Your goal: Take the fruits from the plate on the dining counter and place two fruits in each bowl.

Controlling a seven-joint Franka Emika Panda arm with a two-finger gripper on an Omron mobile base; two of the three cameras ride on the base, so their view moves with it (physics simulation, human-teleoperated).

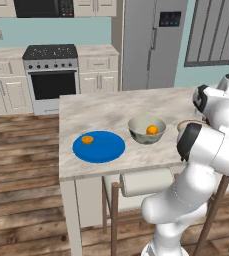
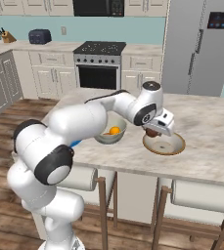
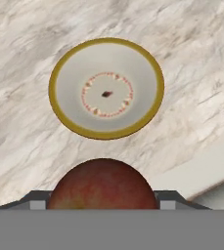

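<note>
Hand view: round mottled red fruit (image 3: 102, 184)

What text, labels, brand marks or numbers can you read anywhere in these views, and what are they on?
No text can be read anywhere.
Grey refrigerator's dark door panel: blue-lit marks, too small and blurred to read.
Black microwave's control strip: tiny dots, unreadable.
Shallow tan-rimmed bowl: a ring of reddish specks around a dark centre spot, a pattern, not lettering.
Bright blue round plate, grey-green deep bowl, red-brown fruit: no markings.
</note>
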